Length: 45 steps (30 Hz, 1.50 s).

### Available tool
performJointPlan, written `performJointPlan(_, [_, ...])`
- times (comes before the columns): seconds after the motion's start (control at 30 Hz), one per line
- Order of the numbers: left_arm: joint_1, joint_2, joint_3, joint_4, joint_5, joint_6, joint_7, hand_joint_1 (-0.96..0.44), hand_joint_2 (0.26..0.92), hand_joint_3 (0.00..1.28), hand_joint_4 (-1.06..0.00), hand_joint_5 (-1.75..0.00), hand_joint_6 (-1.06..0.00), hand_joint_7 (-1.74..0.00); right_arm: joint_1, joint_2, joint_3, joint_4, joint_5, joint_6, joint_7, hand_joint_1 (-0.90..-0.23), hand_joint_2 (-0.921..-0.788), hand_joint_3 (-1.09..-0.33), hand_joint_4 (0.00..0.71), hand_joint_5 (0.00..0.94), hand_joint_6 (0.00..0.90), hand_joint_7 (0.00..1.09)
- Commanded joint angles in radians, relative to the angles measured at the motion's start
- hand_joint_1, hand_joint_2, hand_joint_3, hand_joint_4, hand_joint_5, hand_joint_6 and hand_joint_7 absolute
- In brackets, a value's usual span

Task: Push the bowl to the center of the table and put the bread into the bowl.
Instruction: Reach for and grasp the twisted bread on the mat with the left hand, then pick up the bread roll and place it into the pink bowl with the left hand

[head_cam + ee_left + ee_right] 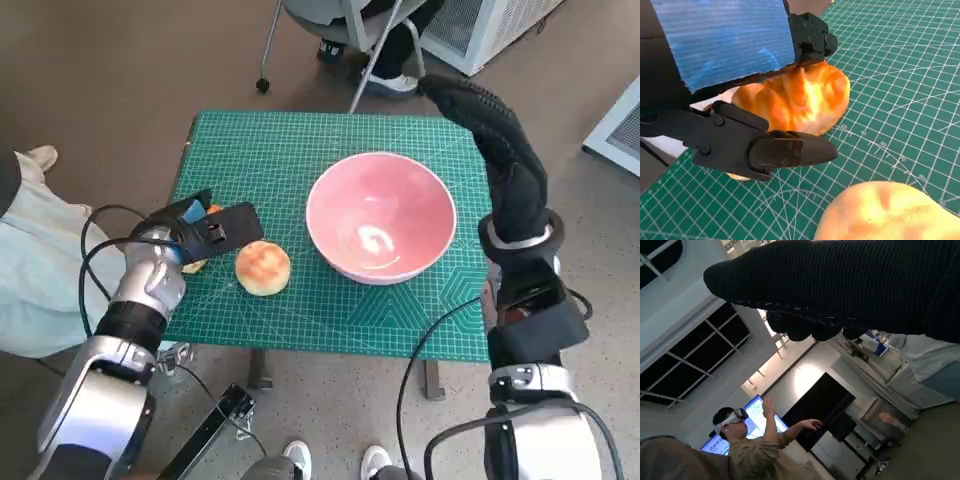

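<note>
The pink bowl point(380, 215) stands empty on the green mat point(260, 150), a little right of the middle. A round bread roll point(263, 267) point(890, 212) lies on the mat to the bowl's left. Further left is a second, orange-yellow bread piece point(805, 95) point(213, 210). My left hand point(205, 228) point(730, 75) holds it between its jaws, low on the mat. My gloved right hand point(495, 125) point(840, 285) is lifted past the bowl's far right rim, fingers stretched, holding nothing.
A chair and a person's feet point(385, 80) are beyond the table's far edge. Someone in pale trousers point(35, 260) sits at the left. Cables hang by both forearms. The right wrist view shows a person wearing a headset point(740, 440).
</note>
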Motion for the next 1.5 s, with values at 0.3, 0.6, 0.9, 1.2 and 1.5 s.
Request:
performJointPlan(0.3, [0.055, -0.012, 0.011, 0.032, -0.026, -0.059, 0.093, -0.19, 0.921, 0.02, -0.66, -0.66, -0.49, -0.70, 0.026, 0.000, 0.005, 0.011, 0.011, 0.008, 0.007, -0.598, -0.921, -0.720, 0.319, 0.000, -0.001, 0.81])
performJointPlan(0.6, [0.049, 0.045, 0.021, -0.024, -0.022, -0.146, 0.176, 0.03, 0.886, 0.18, -0.65, -1.29, -0.55, -1.08, 0.029, 0.003, 0.009, 0.008, 0.024, 0.013, 0.016, -0.604, -0.921, -0.713, 0.318, 0.000, -0.001, 0.81])
performJointPlan(0.9, [0.063, 0.106, 0.120, -0.359, -0.053, -0.125, 0.195, 0.00, 0.694, 0.48, -0.69, -1.38, -0.66, -1.03, 0.024, 0.003, 0.013, 0.013, 0.038, 0.018, 0.027, -0.605, -0.921, -0.709, 0.317, 0.000, -0.001, 0.81])
performJointPlan(1.2, [0.051, 0.081, 0.214, -0.630, -0.081, -0.125, 0.226, 0.00, 0.868, 0.12, -0.77, -1.12, -0.65, -1.11, 0.022, 0.006, 0.017, 0.008, 0.045, 0.023, 0.036, -0.605, -0.921, -0.712, 0.317, 0.000, -0.001, 0.81])
performJointPlan(1.5, [-0.007, -0.020, 0.206, -0.761, -0.083, -0.144, 0.260, 0.00, 0.903, 0.04, -0.80, -1.05, -0.65, -1.14, 0.024, 0.004, 0.016, 0.005, 0.054, 0.022, 0.044, -0.604, -0.921, -0.713, 0.316, 0.000, -0.001, 0.81])
